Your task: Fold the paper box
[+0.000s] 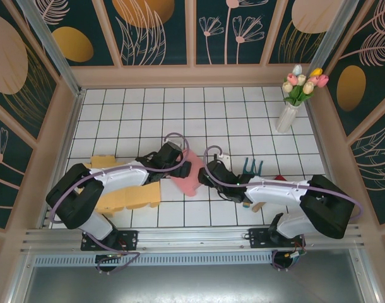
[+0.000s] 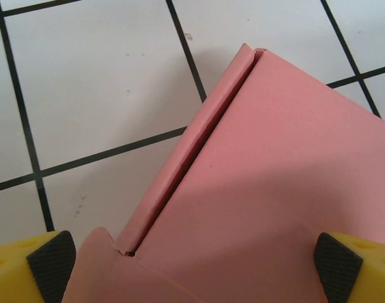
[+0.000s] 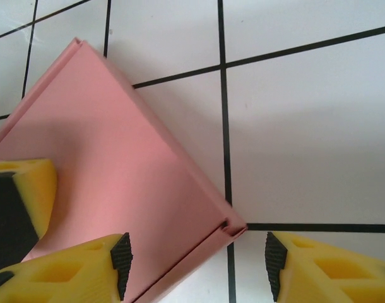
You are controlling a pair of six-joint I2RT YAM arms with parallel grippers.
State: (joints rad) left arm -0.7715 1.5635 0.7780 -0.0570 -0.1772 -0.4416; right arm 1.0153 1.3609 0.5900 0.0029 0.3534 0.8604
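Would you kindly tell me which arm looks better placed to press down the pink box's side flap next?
Probably left: the left gripper, open, straddles the pink box, its side flap between the fingers. The right gripper brackets just one corner.

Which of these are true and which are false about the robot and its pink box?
The paper box is pink. True.
The left gripper is shut tight. False: it is wide open over the box.
Tulips stand in a vase at the table's far right corner. True.
The table is green cloth. False: it has white tiles with dark lines.
The right gripper holds the vase. False: it is open at the box's corner.
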